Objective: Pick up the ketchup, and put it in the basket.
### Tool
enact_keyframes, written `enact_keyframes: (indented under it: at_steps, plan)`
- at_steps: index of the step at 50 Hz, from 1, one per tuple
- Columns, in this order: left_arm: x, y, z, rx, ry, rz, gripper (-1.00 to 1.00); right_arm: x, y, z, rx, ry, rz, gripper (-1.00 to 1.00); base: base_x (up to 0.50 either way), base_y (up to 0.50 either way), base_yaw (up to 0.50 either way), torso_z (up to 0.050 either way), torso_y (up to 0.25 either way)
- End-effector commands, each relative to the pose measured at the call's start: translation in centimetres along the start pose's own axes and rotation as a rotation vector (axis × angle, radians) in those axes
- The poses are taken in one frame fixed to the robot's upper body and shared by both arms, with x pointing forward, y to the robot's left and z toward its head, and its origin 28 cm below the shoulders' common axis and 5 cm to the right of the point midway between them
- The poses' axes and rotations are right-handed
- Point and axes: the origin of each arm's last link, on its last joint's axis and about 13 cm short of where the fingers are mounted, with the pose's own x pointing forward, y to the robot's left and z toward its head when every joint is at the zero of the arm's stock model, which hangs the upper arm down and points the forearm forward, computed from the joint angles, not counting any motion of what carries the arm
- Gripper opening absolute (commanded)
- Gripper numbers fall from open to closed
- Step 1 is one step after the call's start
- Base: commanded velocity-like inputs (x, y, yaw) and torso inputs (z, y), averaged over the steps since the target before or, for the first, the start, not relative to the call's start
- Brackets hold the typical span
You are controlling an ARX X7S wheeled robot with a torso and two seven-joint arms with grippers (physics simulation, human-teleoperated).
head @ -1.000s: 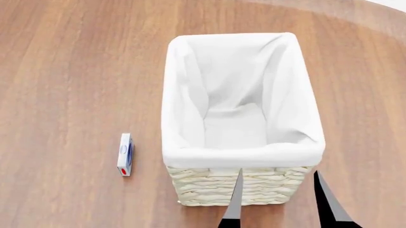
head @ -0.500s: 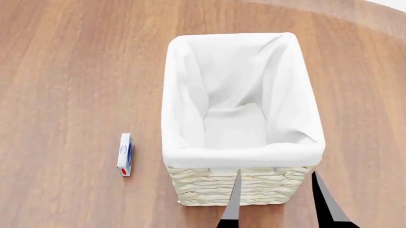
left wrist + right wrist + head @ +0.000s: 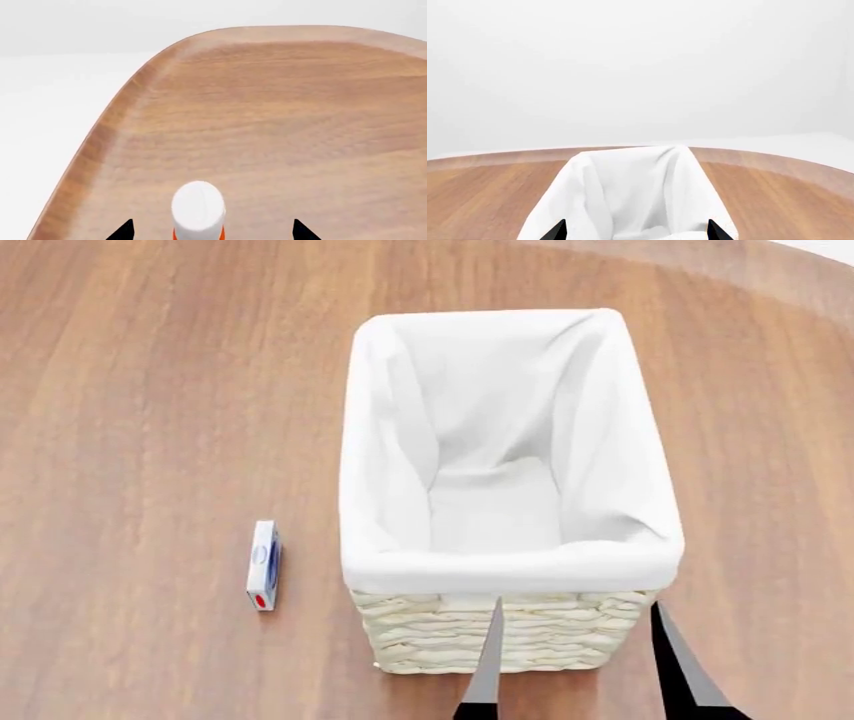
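1. Bright, even, diffuse lighting is seen throughout; no source is shown.
2. Only faint shadows are cast inside the basket (image 3: 400,570) liner folds.
3. No blur, glare or edge distortion is observed.

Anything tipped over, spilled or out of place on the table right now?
Only the small flat white-and-blue box, standing on its narrow edge left of the basket. The basket sits upright and empty; the ketchup shows no spill.

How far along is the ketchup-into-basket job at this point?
Done: nothing; the basket holds only its liner. In hand: the left hand is open on either side of the ketchup, not gripping it. Left: close, lift, carry, drop in the basket. The right hand hangs open by the basket.
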Motion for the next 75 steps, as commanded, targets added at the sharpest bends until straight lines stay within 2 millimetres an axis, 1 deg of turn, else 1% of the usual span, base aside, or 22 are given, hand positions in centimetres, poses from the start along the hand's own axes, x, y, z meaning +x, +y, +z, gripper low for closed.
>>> enact_keyframes:
  at_steps: [1,17,24,37,45,54,63,75]
  plan:
    - [0.8,0.5,-0.5,-0.006,0.005,0.027,1.0,0.3,-0.2,-0.1,-0.001,-0.009,-0.002,1.0,0.0,0.0,0.0,0.0,0.0]
    - [1.7,0.1,-0.8,0.004,0.02,0.051,1.0,0.3,-0.1,-0.1,0.004,-0.008,0.001,1.0,0.0,0.0,0.0,0.0,0.0]
    - [2.1,0.0,-1.3,0.023,0.026,0.05,1.0,0.3,-0.2,-0.1,0.005,-0.009,0.0,1.0,0.0,0.0,0.0,0.0,0.0]
    - [2.6,0.1,-1.5,0.032,0.027,0.045,1.0,0.3,-0.1,-0.2,0.005,-0.005,0.003,1.0,0.0,0.0,0.0,0.0,0.0]
    - [3.1,0.7,-1.7,0.036,0.027,0.061,1.0,0.3,0.0,-0.2,0.006,-0.005,0.007,1.0,0.0,0.0,0.0,0.0,0.0]
    - [3.5,0.9,-1.8,0.046,0.026,0.068,1.0,0.3,0.0,-0.3,0.005,-0.002,0.006,1.0,0.0,0.0,0.0,0.0,0.0]
    - [3.9,0.8,-2.4,0.062,0.025,0.063,1.0,0.3,0.0,-0.3,0.006,-0.001,0.007,1.0,0.0,0.0,0.0,0.0,0.0]
    - [4.2,0.6,-2.8,0.076,0.035,0.066,1.0,0.3,0.1,-0.3,0.006,0.0,0.01,1.0,0.0,0.0,0.0,0.0,0.0]
